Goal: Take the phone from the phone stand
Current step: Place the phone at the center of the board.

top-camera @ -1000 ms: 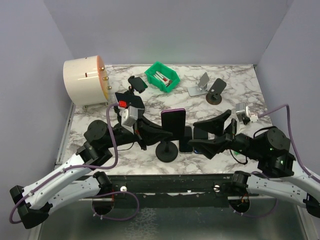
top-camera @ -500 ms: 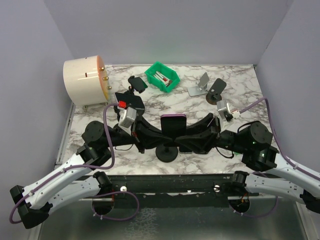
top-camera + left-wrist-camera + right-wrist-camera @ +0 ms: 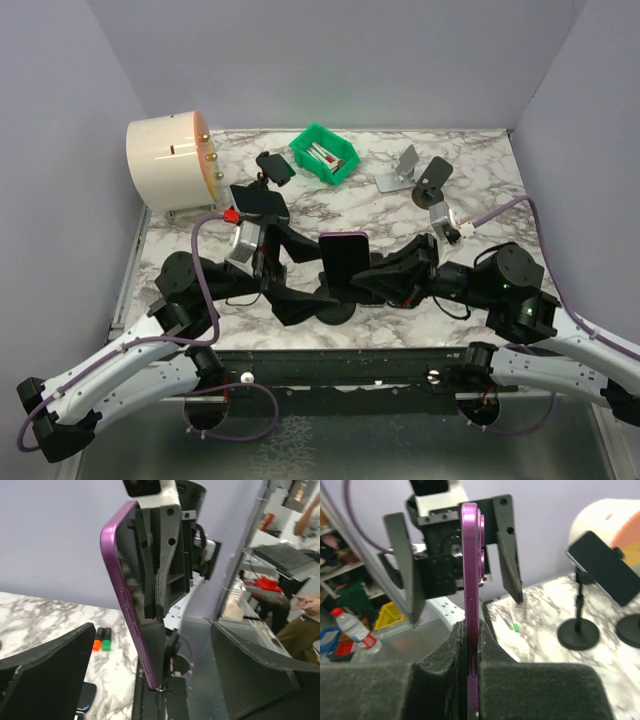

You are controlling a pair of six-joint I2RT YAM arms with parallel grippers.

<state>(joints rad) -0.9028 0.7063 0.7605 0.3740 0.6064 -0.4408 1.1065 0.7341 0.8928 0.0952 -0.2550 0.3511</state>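
Observation:
The purple phone (image 3: 344,262) is held upright in the air over the table's middle, above the phone stand's round black base (image 3: 333,308). My right gripper (image 3: 388,272) reaches in from the right and is shut on the phone (image 3: 470,570), its foam pads (image 3: 440,680) pressed on both faces. My left gripper (image 3: 298,272) comes from the left, open, one finger on either side of the phone. In the left wrist view the phone's edge (image 3: 127,605) sits between my wide-spread left fingers (image 3: 45,670), with its lower end free in the air.
A cream drum-shaped appliance (image 3: 170,160) stands at the back left, with a green bin (image 3: 324,153) and a metal stand (image 3: 400,170) beside a black round stand (image 3: 432,180) along the back. Another phone on a stand (image 3: 258,203) stands behind my left arm. Orange and green markers (image 3: 101,639) lie on the table.
The right gripper came in from the right and closed on the phone. The left gripper's jaws, shut a moment ago, have sprung wide open.

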